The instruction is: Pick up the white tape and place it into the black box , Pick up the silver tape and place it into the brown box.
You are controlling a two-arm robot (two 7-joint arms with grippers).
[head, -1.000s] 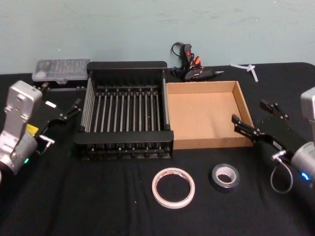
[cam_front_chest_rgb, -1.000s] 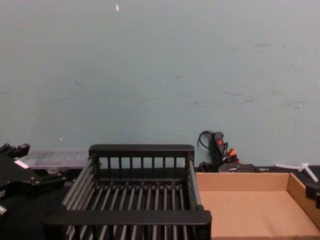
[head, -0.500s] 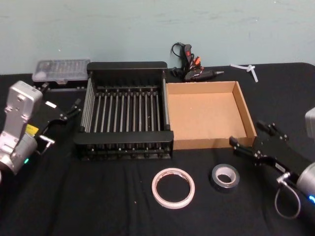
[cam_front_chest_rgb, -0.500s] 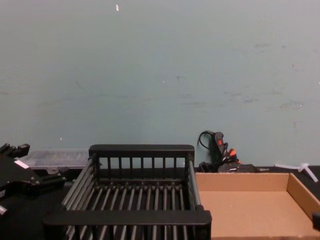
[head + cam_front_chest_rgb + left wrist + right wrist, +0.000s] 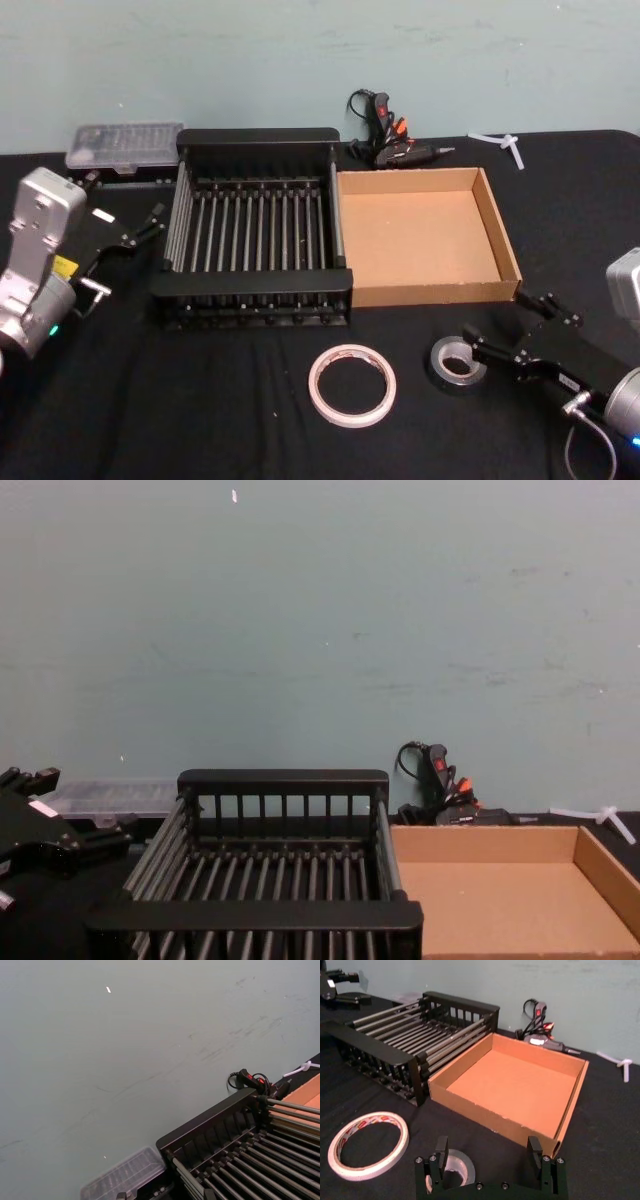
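Black cloth carries the silver tape — half hidden behind the spread right end effector.

Both arms: silver-grey wrist housings, black grippers. Left gripper has white and yellow labels; right gripper has visible screws, a looped grey cable, blue LED.

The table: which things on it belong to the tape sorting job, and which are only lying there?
Job:
white tape
silver tape, with the open right gripper beside it
black box
brown box
left gripper, idle left of the black box

Lying about:
glue gun
clear plastic case
white plastic piece
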